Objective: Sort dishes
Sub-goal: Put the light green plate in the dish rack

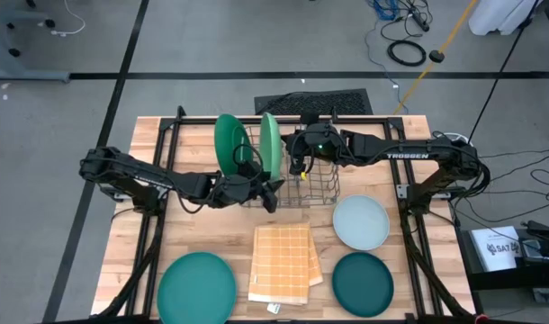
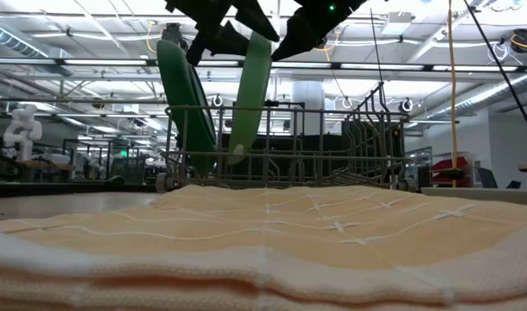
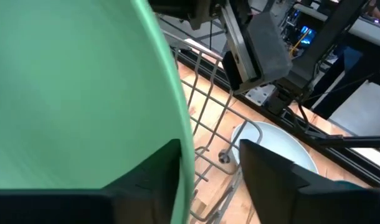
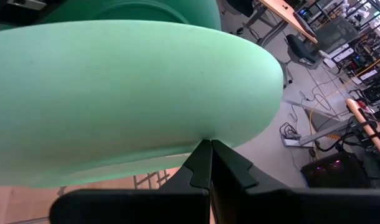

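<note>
- So the table is light wood planks, with a grey wire rack sitting at its far middle. Thin metal bars, all open grid.
- Two plates stand on edge in the rack's left part: the mid green plate on the outside, and the light green plate just beside it toward the rack's middle. Both look smooth and matte, round with a soft rolled rim. In the low view they both tilt a bit.
- The other three lie flat on the near part of the table: teal plate at the near left, dark teal plate at the near right, and pale blue-grey plate just behind the dark one, close to the rack.
- The orange-yellow checked cloth lies between the teal and dark teal plates. Woven, waffle-ish texture, and folded into layers going by the low view.
- Left end effector is at the near edge of the light green plate. Its fingers are parted with a clear gap, and one finger sits right against the plate's rim, so it's not clamping anything that I can see.
- Right end effector is up at the light green plate's top rim, fingers pressed together with the tips right at the rim. Can't tell for sure if any rim is pinched between them.
</note>
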{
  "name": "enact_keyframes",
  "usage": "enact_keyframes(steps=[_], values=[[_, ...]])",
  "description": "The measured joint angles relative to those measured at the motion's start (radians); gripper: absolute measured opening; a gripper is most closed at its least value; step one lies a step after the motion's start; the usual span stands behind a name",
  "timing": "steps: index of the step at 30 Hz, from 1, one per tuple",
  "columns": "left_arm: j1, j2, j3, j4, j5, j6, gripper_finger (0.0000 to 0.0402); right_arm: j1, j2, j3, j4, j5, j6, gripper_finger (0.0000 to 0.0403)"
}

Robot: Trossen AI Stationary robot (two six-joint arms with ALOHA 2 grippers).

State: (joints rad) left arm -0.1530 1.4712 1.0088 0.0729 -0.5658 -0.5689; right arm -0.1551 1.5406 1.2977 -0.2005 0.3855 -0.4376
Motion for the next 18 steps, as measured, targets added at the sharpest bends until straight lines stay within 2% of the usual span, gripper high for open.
enact_keyframes(steps=[7,18], values=[[-0.001,-0.030,0.000,-0.005,0.005,0.027,0.0221,0.000,0.000,0.000,0.000,0.000,0.000,0.0000],[-0.001,-0.052,0.000,0.003,0.034,0.078,0.0224,0.000,0.000,0.000,0.001,0.000,0.000,0.0000]])
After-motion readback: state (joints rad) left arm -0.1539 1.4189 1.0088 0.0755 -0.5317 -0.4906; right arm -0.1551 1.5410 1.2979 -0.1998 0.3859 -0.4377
